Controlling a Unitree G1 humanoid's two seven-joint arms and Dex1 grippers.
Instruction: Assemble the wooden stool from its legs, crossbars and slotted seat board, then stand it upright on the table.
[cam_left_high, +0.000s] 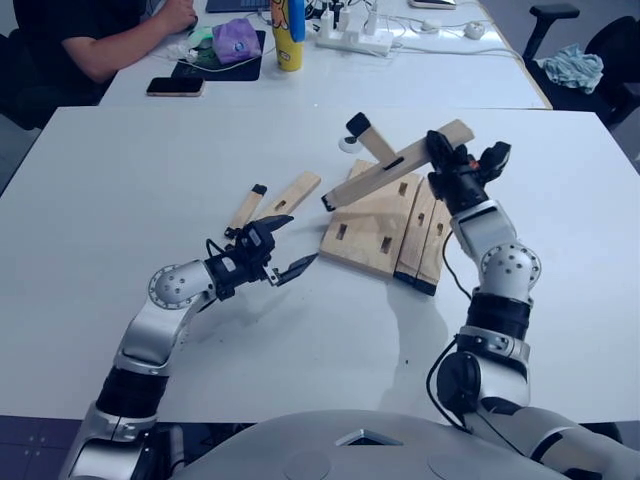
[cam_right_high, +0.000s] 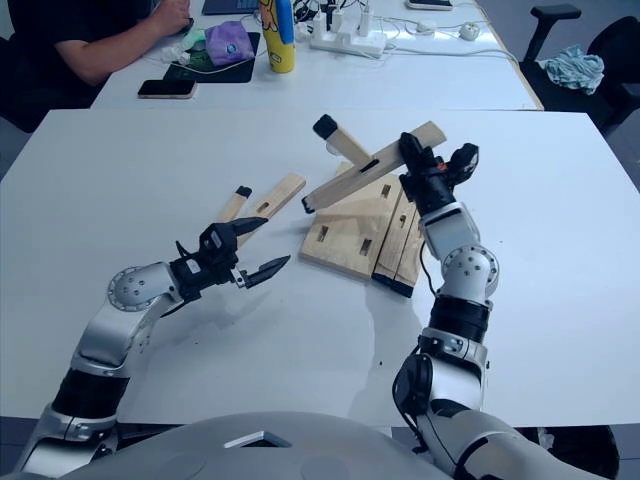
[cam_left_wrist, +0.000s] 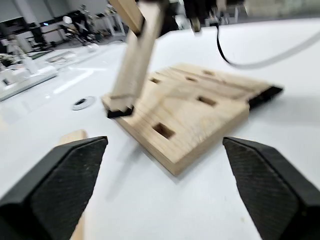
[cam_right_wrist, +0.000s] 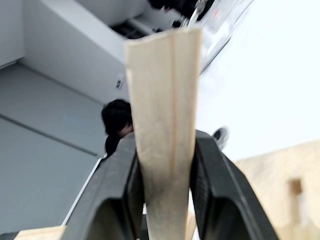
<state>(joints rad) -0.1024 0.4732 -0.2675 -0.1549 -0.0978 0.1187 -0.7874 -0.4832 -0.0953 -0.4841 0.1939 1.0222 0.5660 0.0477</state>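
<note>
While the right gripper (cam_left_high: 440, 158) clamps it, the wooden leg (cam_left_high: 385, 172) looks square-edged.

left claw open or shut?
Open: left claw spread wide, holding nothing, beside the seat board.

- The white bench (cam_left_high: 150, 170) carries all the wooden parts but those the right gripper holds up.
- The slotted seat board (cam_left_high: 368, 232) lies near its middle, slots facing up.
- A pair of bars (cam_left_high: 415, 240) lies against the board's right edge.
- A black-tipped leg (cam_left_high: 246, 207) and a plain bar (cam_left_high: 293, 191) lie side by side left of the board, apart from it.
- A small round disc (cam_left_high: 348, 144) sits behind the board.
</note>
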